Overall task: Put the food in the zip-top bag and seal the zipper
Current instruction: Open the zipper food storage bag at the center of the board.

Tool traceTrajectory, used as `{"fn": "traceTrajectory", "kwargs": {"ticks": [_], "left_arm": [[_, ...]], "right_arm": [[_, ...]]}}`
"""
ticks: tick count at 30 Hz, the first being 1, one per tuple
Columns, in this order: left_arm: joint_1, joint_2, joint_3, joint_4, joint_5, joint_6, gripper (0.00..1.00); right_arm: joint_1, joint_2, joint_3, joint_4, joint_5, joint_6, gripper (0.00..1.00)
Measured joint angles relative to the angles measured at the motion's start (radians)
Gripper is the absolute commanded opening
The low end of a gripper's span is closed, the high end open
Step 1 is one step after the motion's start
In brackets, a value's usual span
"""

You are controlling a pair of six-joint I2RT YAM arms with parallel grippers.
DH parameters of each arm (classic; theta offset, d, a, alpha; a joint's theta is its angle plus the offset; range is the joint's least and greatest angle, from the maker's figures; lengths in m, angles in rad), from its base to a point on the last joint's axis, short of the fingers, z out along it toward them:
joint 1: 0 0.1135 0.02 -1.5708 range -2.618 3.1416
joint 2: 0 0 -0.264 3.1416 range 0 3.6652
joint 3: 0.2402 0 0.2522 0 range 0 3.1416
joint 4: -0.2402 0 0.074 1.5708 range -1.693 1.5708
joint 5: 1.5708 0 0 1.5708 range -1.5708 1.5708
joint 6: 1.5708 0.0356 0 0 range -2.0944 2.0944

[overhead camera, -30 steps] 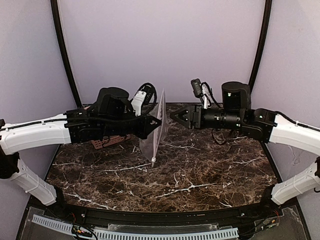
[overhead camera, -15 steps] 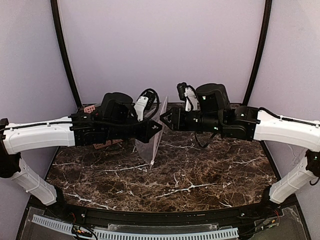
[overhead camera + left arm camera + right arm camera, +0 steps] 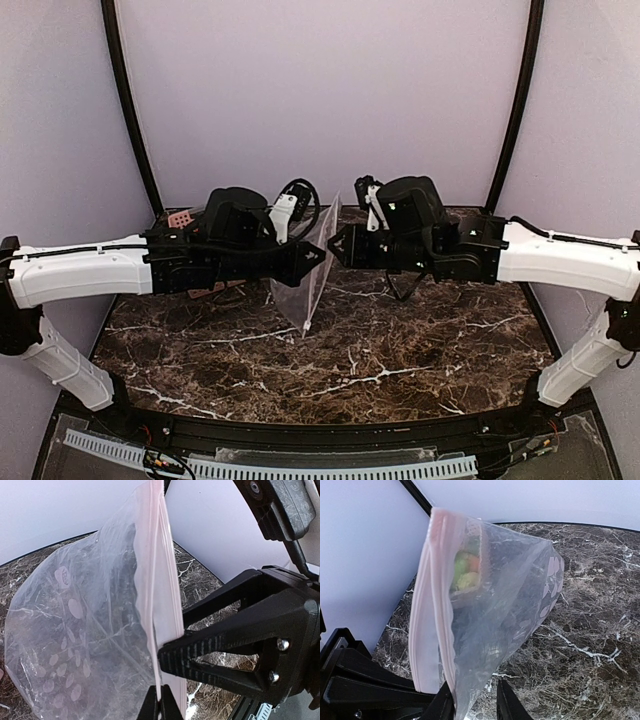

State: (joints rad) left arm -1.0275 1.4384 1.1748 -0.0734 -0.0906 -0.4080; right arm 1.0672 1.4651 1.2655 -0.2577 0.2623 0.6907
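Firmly, the left gripper (image 3: 159,703) pinched the bag's (image 3: 75,625) pink zipper strip (image 3: 159,595), holding it upright over the table (image 3: 400,350). The right gripper's (image 3: 475,705) fingers stood apart astride the bag's edge. Green and orange food (image 3: 465,567) showed through the plastic.

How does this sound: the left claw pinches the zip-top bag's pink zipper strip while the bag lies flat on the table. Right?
Not flat: the top external view shows the zip-top bag held upright over the table, the left claw pinching its pink zipper strip.

A robot lab booth: plain lilac walls (image 3: 320,90), marble-patterned tabletop (image 3: 350,370).
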Motion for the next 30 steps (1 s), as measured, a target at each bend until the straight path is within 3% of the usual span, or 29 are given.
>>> {"fn": "traceTrajectory", "kwargs": {"ticks": [11, 17, 30], "left_arm": [[0.000, 0.000, -0.005, 0.019, -0.014, 0.000, 0.01], [0.000, 0.000, -0.010, 0.022, -0.029, 0.000, 0.01], [0.071, -0.034, -0.043, -0.037, -0.201, 0.049, 0.01]], "right_arm": [[0.000, 0.023, 0.011, -0.024, 0.027, 0.004, 0.13], [0.000, 0.042, 0.013, -0.021, 0.019, 0.005, 0.00], [0.000, 0.013, 0.064, -0.167, 0.116, -0.025, 0.00]]}}
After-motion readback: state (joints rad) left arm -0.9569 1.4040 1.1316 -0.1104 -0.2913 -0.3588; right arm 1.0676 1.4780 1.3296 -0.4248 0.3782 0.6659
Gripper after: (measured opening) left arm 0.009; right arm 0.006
